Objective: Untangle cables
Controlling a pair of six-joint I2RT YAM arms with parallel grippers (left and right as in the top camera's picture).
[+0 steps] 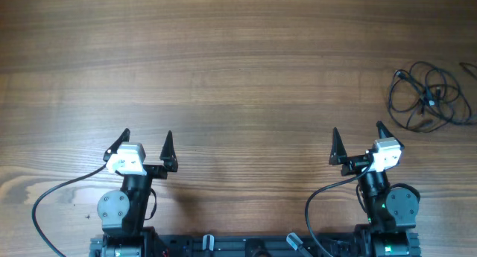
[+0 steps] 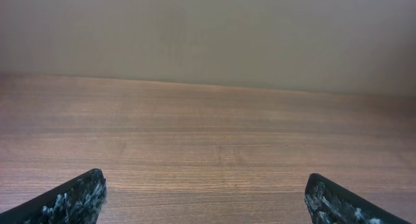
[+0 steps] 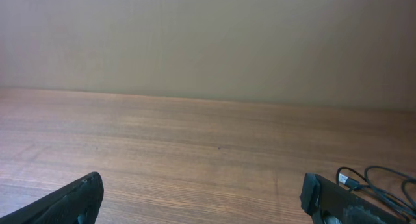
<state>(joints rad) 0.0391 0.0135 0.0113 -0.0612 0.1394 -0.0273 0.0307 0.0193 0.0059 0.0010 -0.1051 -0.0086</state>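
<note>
Both arms sit tucked at the near edge of the tabletop [image 1: 238,63], with the left claw [image 1: 147,138] and right claw [image 1: 358,134] each spread wide and empty, seemingly a ready pose with no reach begun. The cables [image 1: 428,97] lie well apart, toward the right edge and nearest the right claw: thin dark wires in loose overlapping loops with small plug ends.

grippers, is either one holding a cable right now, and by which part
Nothing is held. The left gripper and the right gripper are both open with nothing between their fingers. The cables lie loose on the table, apart from both.
</note>
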